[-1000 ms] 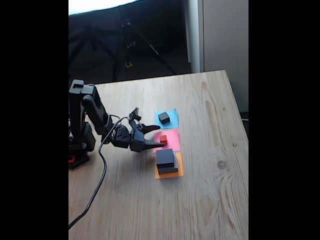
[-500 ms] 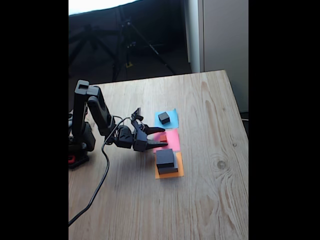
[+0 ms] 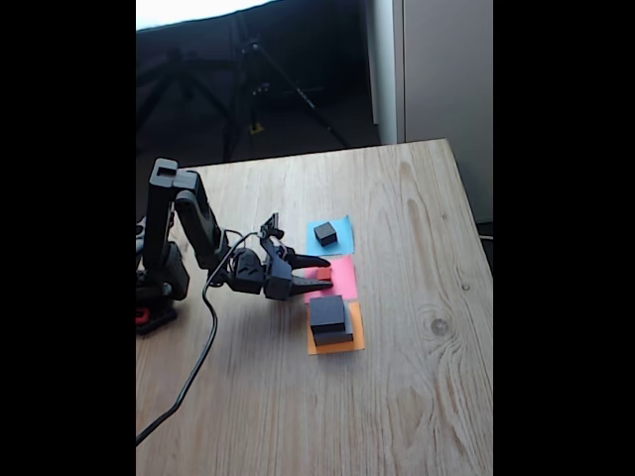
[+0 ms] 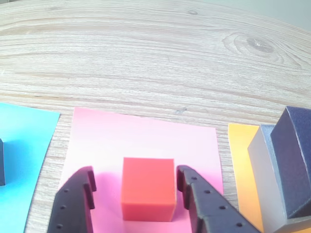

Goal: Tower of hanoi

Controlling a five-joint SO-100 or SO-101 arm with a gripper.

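On the pink paper [image 4: 146, 145] sits the red cube [image 4: 148, 188], between the gripper [image 4: 136, 187] fingers, jaws open just wider than it, gripping nothing. Grey block [image 4: 265, 179] and medium black block [image 4: 296, 160] are cut off right; small black cube [image 3: 324, 234] rests on blue paper [image 3: 342, 233].

A pale, grained wooden worktop [image 4: 146, 53] is seen; the pink paper square [image 4: 146, 145] looks matt, and the red cube [image 4: 148, 189] smooth and matt.
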